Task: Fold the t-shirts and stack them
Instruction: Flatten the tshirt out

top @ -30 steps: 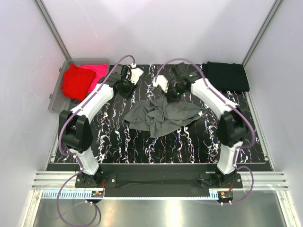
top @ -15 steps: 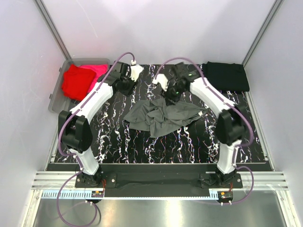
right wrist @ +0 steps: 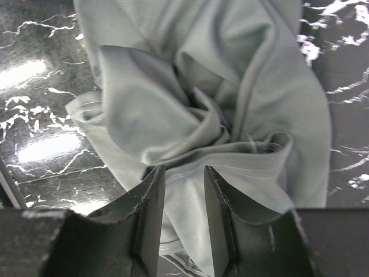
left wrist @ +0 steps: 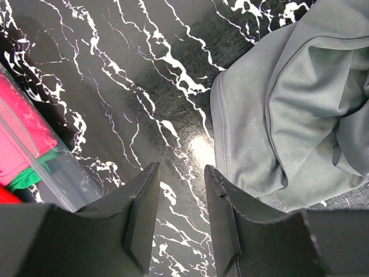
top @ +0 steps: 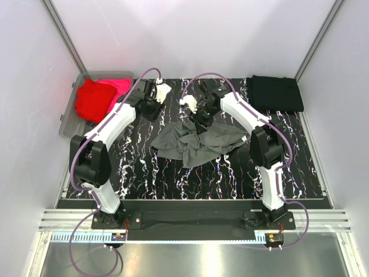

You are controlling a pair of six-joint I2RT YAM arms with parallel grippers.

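Note:
A dark grey t-shirt (top: pixel 199 141) lies crumpled in the middle of the marbled table (top: pixel 144 173). My right gripper (top: pixel 200 120) hovers over the shirt's far edge. In the right wrist view its jaws (right wrist: pixel 183 172) stand open, with the shirt's hem (right wrist: pixel 202 98) lying under and between them, not pinched. My left gripper (top: pixel 151 108) is further left and open (left wrist: pixel 181 170) over bare table, with the grey shirt's edge (left wrist: pixel 288 115) just to its right. A folded black t-shirt (top: pixel 277 92) rests at the back right.
A clear bin (top: pixel 70 118) at the back left holds a red shirt (top: pixel 92 99) and a pink one (top: pixel 118 88). The left wrist view shows the bin's wall (left wrist: pixel 52 167) close by, with pink (left wrist: pixel 20 141) and green (left wrist: pixel 26 179) cloth inside. White walls enclose the table.
My right gripper has gone from shut to open and shifted a little to the left over the grey shirt. The left arm has hardly moved.

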